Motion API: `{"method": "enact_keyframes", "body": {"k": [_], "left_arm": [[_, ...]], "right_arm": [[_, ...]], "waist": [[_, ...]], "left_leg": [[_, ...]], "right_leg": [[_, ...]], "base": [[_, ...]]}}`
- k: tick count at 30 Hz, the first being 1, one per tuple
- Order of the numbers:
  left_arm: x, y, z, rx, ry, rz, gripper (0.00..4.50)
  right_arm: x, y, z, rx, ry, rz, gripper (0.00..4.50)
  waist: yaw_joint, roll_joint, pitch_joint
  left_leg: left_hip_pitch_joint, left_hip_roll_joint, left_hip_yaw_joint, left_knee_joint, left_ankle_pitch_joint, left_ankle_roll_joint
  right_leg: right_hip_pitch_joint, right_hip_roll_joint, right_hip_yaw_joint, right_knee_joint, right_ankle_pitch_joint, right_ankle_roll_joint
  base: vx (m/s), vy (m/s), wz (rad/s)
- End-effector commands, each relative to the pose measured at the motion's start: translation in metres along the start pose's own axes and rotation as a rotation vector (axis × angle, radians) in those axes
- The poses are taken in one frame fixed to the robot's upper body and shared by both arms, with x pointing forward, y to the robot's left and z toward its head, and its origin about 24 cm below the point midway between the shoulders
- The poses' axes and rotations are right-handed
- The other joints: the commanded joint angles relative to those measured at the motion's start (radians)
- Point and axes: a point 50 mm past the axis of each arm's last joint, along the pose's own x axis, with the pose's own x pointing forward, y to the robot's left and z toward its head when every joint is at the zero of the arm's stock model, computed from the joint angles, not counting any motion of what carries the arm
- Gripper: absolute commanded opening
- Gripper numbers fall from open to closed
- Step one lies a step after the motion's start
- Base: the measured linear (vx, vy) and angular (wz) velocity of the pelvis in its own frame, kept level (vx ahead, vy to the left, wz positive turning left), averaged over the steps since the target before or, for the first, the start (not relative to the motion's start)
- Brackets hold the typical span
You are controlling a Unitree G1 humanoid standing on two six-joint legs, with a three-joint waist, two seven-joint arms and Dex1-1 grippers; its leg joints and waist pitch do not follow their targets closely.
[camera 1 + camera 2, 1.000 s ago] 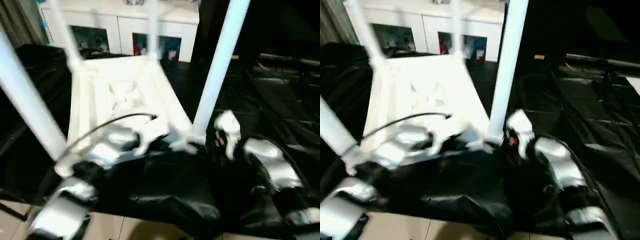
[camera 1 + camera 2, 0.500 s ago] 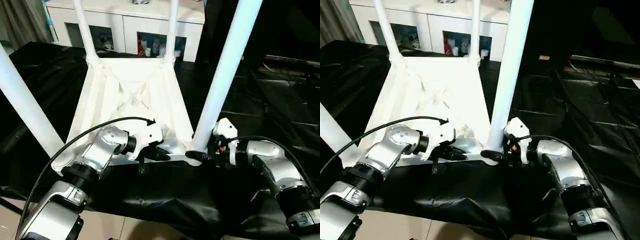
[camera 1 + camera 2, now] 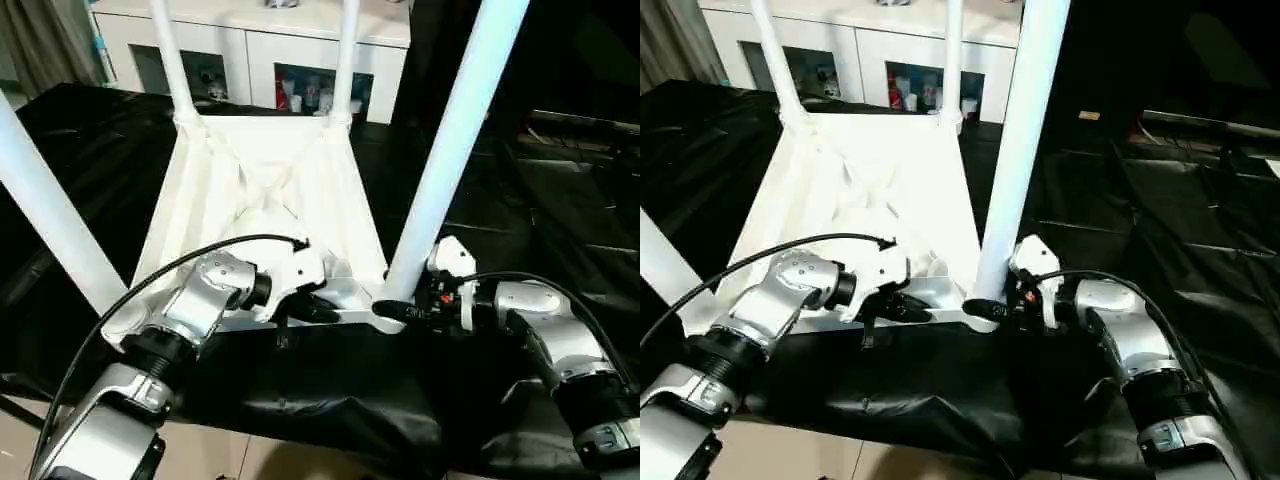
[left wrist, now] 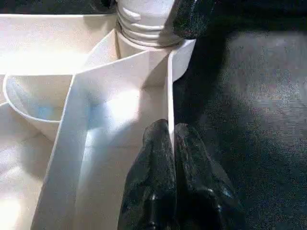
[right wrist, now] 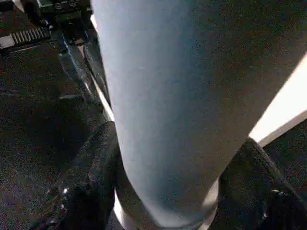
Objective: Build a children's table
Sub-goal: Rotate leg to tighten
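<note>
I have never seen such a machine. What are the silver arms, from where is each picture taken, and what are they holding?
This is a humanoid robot with two silver arms, each ending in two black jaws. The two wide pictures come from a camera on its head, looking down over the arms. The two close pictures come from cameras on the wrists.

On the black-draped work table lies a white children's table, upside down, its four legs pointing up.

The left gripper is shut on the thin rim of the tabletop, near a corner. The right gripper has a black finger on each side of the base of the nearest leg, where it enters its corner socket. Whether it squeezes the leg firmly, I cannot tell.
</note>
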Motion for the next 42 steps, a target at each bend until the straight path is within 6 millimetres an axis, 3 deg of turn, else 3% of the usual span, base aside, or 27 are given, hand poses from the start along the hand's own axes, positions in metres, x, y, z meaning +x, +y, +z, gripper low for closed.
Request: {"method": "enact_keyframes", "body": {"k": [1,2,4,6,8,9,11,14,17,19,21,23,24,26,29,31,33,36,38,42], "left_arm": [[0.011,0.000,0.000,-0.038,-0.024,0.034,0.00],[0.016,0.006,0.001,-0.063,-0.026,0.117,0.00],[0.021,0.009,0.004,-0.098,-0.038,0.169,0.00],[0.027,0.012,0.007,-0.126,-0.043,0.211,0.00],[0.030,0.013,0.009,-0.145,-0.042,0.237,0.00],[0.035,0.015,0.010,-0.168,-0.030,0.272,0.00],[0.037,0.016,0.010,-0.177,-0.023,0.288,0.00],[0.044,0.020,0.011,-0.168,0.037,0.355,0.00],[0.048,0.021,0.012,-0.132,0.076,0.386,0.00],[0.048,0.022,0.011,-0.117,0.091,0.392,0.00],[0.047,0.022,0.010,-0.108,0.098,0.388,0.00],[0.046,0.022,0.009,-0.106,0.100,0.389,0.00],[0.044,0.023,0.008,-0.105,0.098,0.385,0.00],[0.041,0.022,0.009,-0.084,0.082,0.350,0.00],[0.035,0.016,0.008,-0.055,0.063,0.248,0.00],[0.030,0.011,0.006,-0.045,0.059,0.186,0.00],[0.023,0.005,0.003,-0.019,0.056,0.101,0.00],[0.016,-0.003,-0.001,-0.019,0.058,0.002,0.00],[0.012,-0.007,-0.002,0.017,0.047,-0.050,0.00],[0.006,-0.010,-0.003,-0.013,0.042,-0.082,0.00]], "right_arm": [[0.000,-0.010,-0.009,0.062,-0.003,-0.177,2.56],[0.004,-0.016,-0.015,0.100,-0.009,-0.307,2.56],[0.007,-0.016,-0.019,0.131,-0.007,-0.369,2.56],[0.011,-0.019,-0.021,0.168,-0.016,-0.461,2.56],[0.014,-0.021,-0.022,0.201,-0.026,-0.530,2.55],[0.018,-0.024,-0.022,0.248,-0.038,-0.622,2.54],[0.020,-0.025,-0.023,0.271,-0.042,-0.662,2.54],[0.032,-0.026,-0.021,0.358,-0.063,-0.831,2.54],[0.048,-0.021,-0.013,0.360,-0.089,-0.838,2.54],[0.059,-0.017,-0.002,0.292,-0.111,-0.773,2.54],[0.063,-0.014,0.004,0.263,-0.143,-0.718,3.10],[0.064,-0.013,0.008,0.244,-0.173,-0.686,3.24],[0.062,-0.012,0.012,0.231,-0.202,-0.657,3.29],[0.057,-0.013,0.016,0.201,-0.227,-0.590,3.67],[0.044,-0.014,0.019,0.158,-0.231,-0.479,3.77],[0.033,-0.015,0.019,0.124,-0.215,-0.410,4.11],[0.019,-0.016,0.016,0.061,-0.159,-0.326,4.22],[0.006,-0.013,0.010,0.017,-0.089,-0.214,4.22],[-0.002,-0.008,0.006,-0.024,-0.041,-0.127,4.22],[-0.012,0.003,-0.002,-0.050,0.045,0.019,4.22]], "waist": [[-0.004,-0.010,-0.057],[-0.009,-0.012,-0.055],[-0.012,-0.015,-0.057],[-0.017,-0.013,-0.053],[-0.017,-0.014,-0.056],[-0.021,-0.012,-0.053],[-0.021,-0.013,-0.056],[-0.027,-0.010,-0.057],[-0.029,-0.007,-0.058],[-0.029,-0.008,-0.059],[-0.027,-0.011,-0.058],[-0.025,-0.014,-0.058],[-0.027,-0.019,-0.056],[-0.025,-0.019,-0.055],[-0.023,-0.020,-0.055],[-0.018,-0.018,-0.058],[-0.017,-0.017,-0.056],[-0.007,-0.014,-0.058],[-0.004,-0.013,-0.058],[0.001,-0.018,-0.059]], "left_leg": [[0.002,-0.005,0.017,-0.068,-0.224,0.069],[0.004,-0.007,0.018,-0.068,-0.250,0.050],[0.003,-0.010,0.013,-0.070,-0.279,0.027],[0.007,-0.012,0.015,-0.069,-0.304,0.029],[0.005,-0.012,0.012,-0.070,-0.305,0.028],[0.006,-0.014,0.014,-0.070,-0.312,0.027],[0.004,-0.014,0.010,-0.071,-0.310,0.023],[0.003,-0.015,0.009,-0.072,-0.306,0.022],[0.002,-0.015,0.010,-0.073,-0.305,0.017],[0.001,-0.014,0.010,-0.073,-0.310,0.022],[0.000,-0.014,0.011,-0.073,-0.313,0.030],[0.001,-0.012,0.011,-0.072,-0.306,0.037],[-0.003,-0.013,0.011,-0.074,-0.309,0.042],[-0.005,-0.013,0.010,-0.074,-0.312,0.047],[-0.009,-0.010,0.007,-0.077,-0.298,0.054],[0.000,-0.007,0.011,-0.072,-0.277,0.063],[0.001,-0.005,0.014,-0.073,-0.260,0.072],[0.006,0.001,0.014,-0.070,-0.248,0.080],[0.002,0.000,0.015,-0.071,-0.225,0.088],[0.005,0.001,0.017,-0.068,-0.213,0.097]], "right_leg": [[0.049,-0.018,0.015,-0.055,-0.261,-0.226],[0.044,-0.018,0.015,-0.061,-0.309,-0.212],[0.049,-0.018,0.011,-0.066,-0.381,-0.181],[0.040,-0.016,0.012,-0.074,-0.418,-0.168],[0.044,-0.017,0.010,-0.076,-0.435,-0.158],[0.036,-0.016,0.011,-0.081,-0.449,-0.152],[0.042,-0.016,0.008,-0.080,-0.455,-0.146],[0.039,-0.016,0.008,-0.079,-0.431,-0.148],[0.038,-0.014,0.009,-0.077,-0.394,-0.151],[0.040,-0.014,0.009,-0.076,-0.378,-0.156],[0.042,-0.015,0.009,-0.076,-0.374,-0.159],[0.042,-0.016,0.010,-0.075,-0.368,-0.163],[0.044,-0.016,0.009,-0.075,-0.375,-0.162],[0.046,-0.018,0.008,-0.078,-0.406,-0.149],[0.049,-0.020,0.008,-0.078,-0.405,-0.147],[0.046,-0.020,0.013,-0.071,-0.340,-0.185],[0.047,-0.017,0.013,-0.065,-0.282,-0.217],[0.050,-0.017,0.014,-0.059,-0.242,-0.236],[0.051,-0.015,0.015,-0.052,-0.199,-0.245],[0.054,-0.017,0.016,-0.046,-0.161,-0.262]], "base": [[0.000,0.000,0.00],[0.000,0.000,0.00],[0.000,0.000,0.00],[0.000,0.000,0.00],[0.000,0.000,0.00],[0.000,0.000,0.00],[0.000,0.000,0.00],[0.000,0.000,0.00],[0.000,0.000,0.00],[0.000,0.000,0.00],[0.000,0.000,0.00],[0.000,0.000,0.00],[0.000,0.000,0.00],[0.000,0.000,0.00],[0.000,0.000,0.00],[0.000,0.000,0.00],[0.000,0.000,0.00],[0.000,0.000,0.00],[0.000,0.000,0.00],[0.000,0.000,0.00]]}}
